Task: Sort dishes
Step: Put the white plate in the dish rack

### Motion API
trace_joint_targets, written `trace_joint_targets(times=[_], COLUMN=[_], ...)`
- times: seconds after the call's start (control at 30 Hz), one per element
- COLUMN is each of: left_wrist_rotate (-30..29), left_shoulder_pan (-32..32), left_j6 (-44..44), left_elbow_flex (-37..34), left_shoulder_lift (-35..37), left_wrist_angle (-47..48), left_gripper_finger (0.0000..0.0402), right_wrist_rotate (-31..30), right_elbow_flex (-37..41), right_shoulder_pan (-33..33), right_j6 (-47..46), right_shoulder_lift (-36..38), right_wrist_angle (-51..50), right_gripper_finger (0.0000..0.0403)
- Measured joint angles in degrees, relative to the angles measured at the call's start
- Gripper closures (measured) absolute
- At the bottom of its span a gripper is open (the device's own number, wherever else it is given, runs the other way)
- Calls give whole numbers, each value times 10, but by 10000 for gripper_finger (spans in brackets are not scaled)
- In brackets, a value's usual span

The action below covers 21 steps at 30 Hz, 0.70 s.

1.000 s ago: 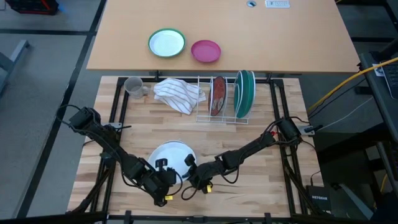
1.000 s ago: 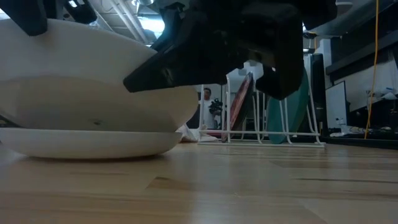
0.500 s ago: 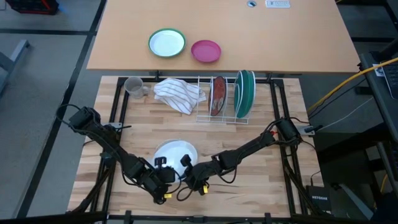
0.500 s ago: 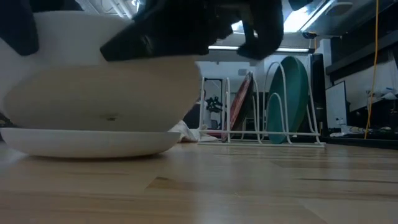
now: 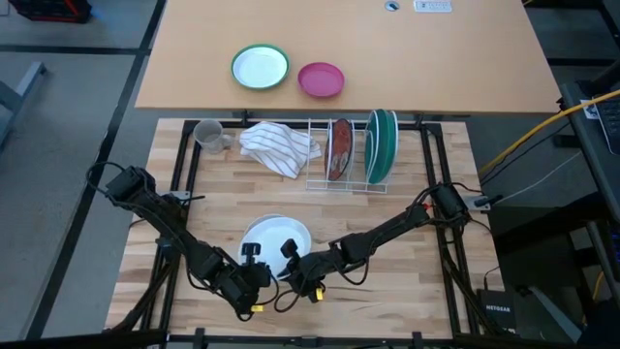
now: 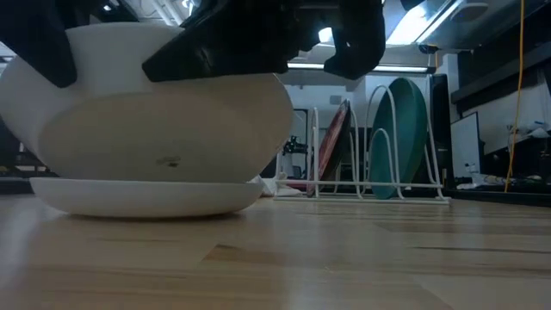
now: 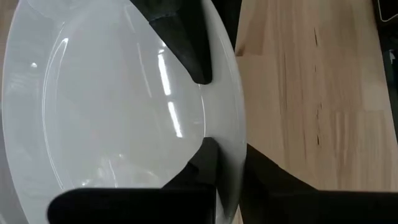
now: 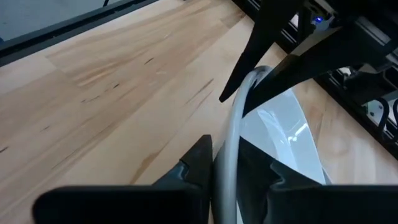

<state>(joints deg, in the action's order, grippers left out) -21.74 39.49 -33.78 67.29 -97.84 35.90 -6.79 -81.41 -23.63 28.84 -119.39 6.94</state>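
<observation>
**Wood bench: two plates racked, white ones still at the front**

Butcher-block table (image 5: 407, 281), with a tan table (image 5: 455, 58) behind it that carries a small green-rimmed plate (image 5: 260, 67) and a pink bowl (image 5: 321, 79). Neither looks like part of the job.

Done, by my read:
- Red-brown plate (image 5: 339, 149) stands on edge in the wire rack (image 5: 320, 180).
- Dark green plate (image 5: 381, 145) stands in the slot beside it, toward the right arm's side.

Left:
- White plates sit near the front edge, between the two arms. Low view shows one white plate (image 6: 146, 196) flat on the wood and an upper white plate (image 6: 164, 120) tipped up on top of it.
- Left gripper (image 5: 254, 267) is clamped on the upper plate's rim; its wrist view shows a finger on each face of the rim.
- Right gripper (image 5: 291, 260) is clamped on the same rim from the other side, rim pinched between its fingers in its wrist view.
- So both arms share one plate, which is not yet clear of the lower one.

Grey mug (image 5: 207, 135) and striped towel (image 5: 281, 145) lie beside the rack, untouched.

Roughly halfway: the tipped plate needs carrying to a free slot, then the flat one.
</observation>
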Motion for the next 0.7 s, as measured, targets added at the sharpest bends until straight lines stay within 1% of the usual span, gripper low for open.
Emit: trace_joint_targets(times=[0.3, 0.57, 0.63, 0.7], left_wrist_rotate=[-1, -3, -3, -3], left_shoulder_pan=[0, -1, -1, -1], left_j6=[-3, -1, 1, 6], left_elbow_flex=[0, 0, 0, -1], left_shoulder_lift=[0, -2, -2, -2], left_wrist_angle=[-3, -7, -7, -7], left_gripper_finger=[381, 381, 381, 381], right_wrist_rotate=[3, 3, 3, 4], right_elbow_flex=[0, -3, -3, -3], right_shoulder_pan=[0, 0, 0, 0], right_j6=[0, 0, 0, 0], right_shoulder_lift=[2, 5, 5, 5], right_wrist_angle=[-1, -31, -31, -31], right_gripper_finger=[345, 345, 341, 327])
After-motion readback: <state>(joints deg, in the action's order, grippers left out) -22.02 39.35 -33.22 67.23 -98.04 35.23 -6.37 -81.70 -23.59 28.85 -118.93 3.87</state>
